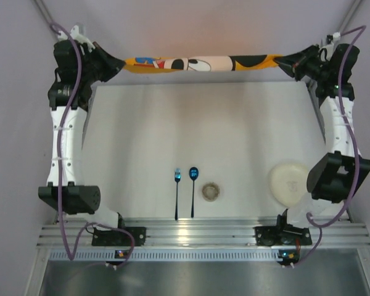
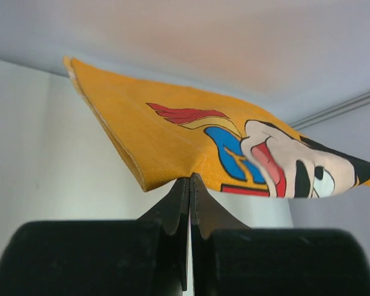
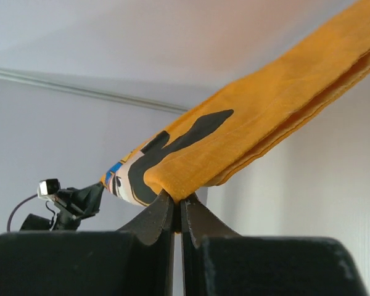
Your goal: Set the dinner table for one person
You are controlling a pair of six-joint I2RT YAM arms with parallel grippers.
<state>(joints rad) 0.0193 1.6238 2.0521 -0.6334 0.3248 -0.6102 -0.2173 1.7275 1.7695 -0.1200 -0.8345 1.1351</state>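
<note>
From above, the step in hand looks like laying the mat (image 1: 203, 63): it hangs stretched in a folded band between the left gripper (image 1: 114, 63) and the right gripper (image 1: 290, 61), lifted off the table (image 1: 172, 123) along its far edge. Towards the near rail lie a fork (image 1: 177, 196) and a spoon (image 1: 193, 194) side by side, a small round cup (image 1: 211, 192) just beside them, and a cream plate (image 1: 288, 183) further right, partly under the right arm's elbow. The next move likely calls for both arms to bring the mat nearer together and lower it flat on the bare middle, short of the cutlery (letting it unfold first). In the left wrist view the jaws are closed on the mat's orange corner, the cloth fanning out above them. In the right wrist view the jaws pinch the other end, where several layers show folded.
</note>
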